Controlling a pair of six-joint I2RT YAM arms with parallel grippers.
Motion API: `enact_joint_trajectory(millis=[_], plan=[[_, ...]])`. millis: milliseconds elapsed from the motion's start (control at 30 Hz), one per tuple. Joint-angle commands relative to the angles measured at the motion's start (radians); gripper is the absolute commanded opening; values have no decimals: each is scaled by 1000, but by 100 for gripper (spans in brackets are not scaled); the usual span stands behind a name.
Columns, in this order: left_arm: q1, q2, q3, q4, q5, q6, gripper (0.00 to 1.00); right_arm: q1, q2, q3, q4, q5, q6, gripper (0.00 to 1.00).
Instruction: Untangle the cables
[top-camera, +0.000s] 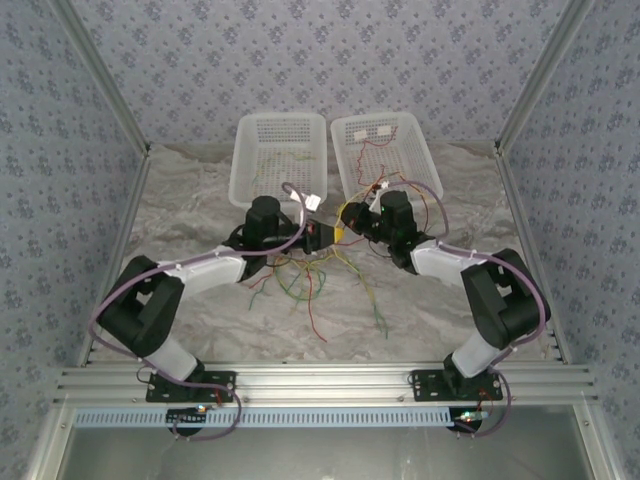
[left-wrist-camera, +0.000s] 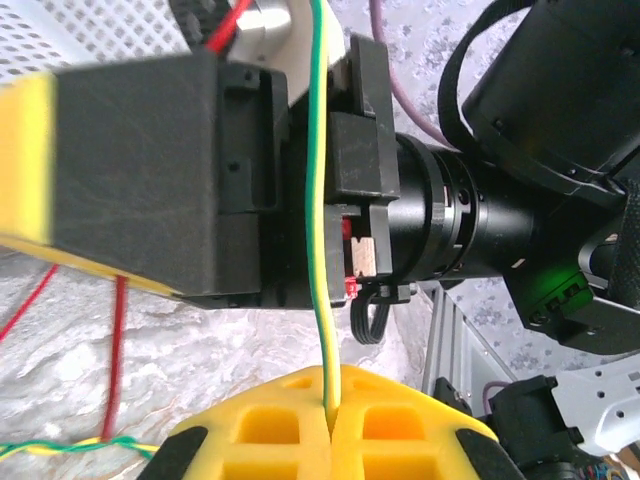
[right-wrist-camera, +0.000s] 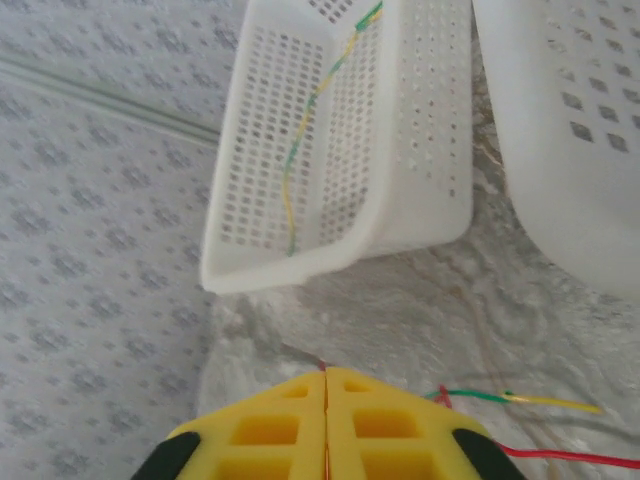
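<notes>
Nearest the camera runs a ribbed aluminium rail carrying both arm bases. Beyond it the table, covered in a pale, marbled, slightly rumpled sheet, spreads to the patterned blue-grey walls. The left arm and right arm, black and white with purple leads looped along them, bend inward so that their heads meet over the middle of the table. At the far side stand two white perforated plastic baskets, rectangular with rounded corners. The left basket holds a single green-and-yellow wire lying lengthwise on its floor. The right basket has two small white tags at its far end and loops of red wire at its near end. The left gripper, with moulded yellow fingertips, is clamped tight on a thin green-and-yellow cable that runs straight up from the pads. The right gripper has its yellow pads pressed together; a trace of red shows at the seam, and I cannot tell whether it is pinched there. The cables, thin red, green and yellow strands, lie in a loose tangle on the sheet just on the near side of the two grippers, with stray ends trailing toward the rail.
</notes>
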Motion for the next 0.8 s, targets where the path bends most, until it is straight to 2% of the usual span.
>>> enact_joint_trajectory(millis=[0, 133, 200, 267, 333, 533, 700, 767], plan=[[70, -112, -30, 19, -81, -7, 0, 11, -97, 39, -178, 4, -135, 0], [179, -265, -37, -119, -207, 45, 0, 15, -211, 136, -490, -42, -392, 0], [245, -325, -18, -210, -264, 66, 0, 1, -242, 205, -650, -72, -486, 0], [318, -380, -13, -256, -316, 67, 0, -30, -272, 243, -737, -118, -534, 0], [395, -433, -12, -310, -395, 63, 0, -78, -303, 258, -779, -155, -541, 0], [569, -519, 4, -418, -495, 56, 0, -224, -378, 253, -767, -200, -490, 0], [624, -526, 31, -492, -541, 82, 0, -313, -415, 261, -758, -181, -459, 0], [630, -525, 34, -456, -491, 97, 0, -339, -423, 272, -767, -162, -454, 0]])
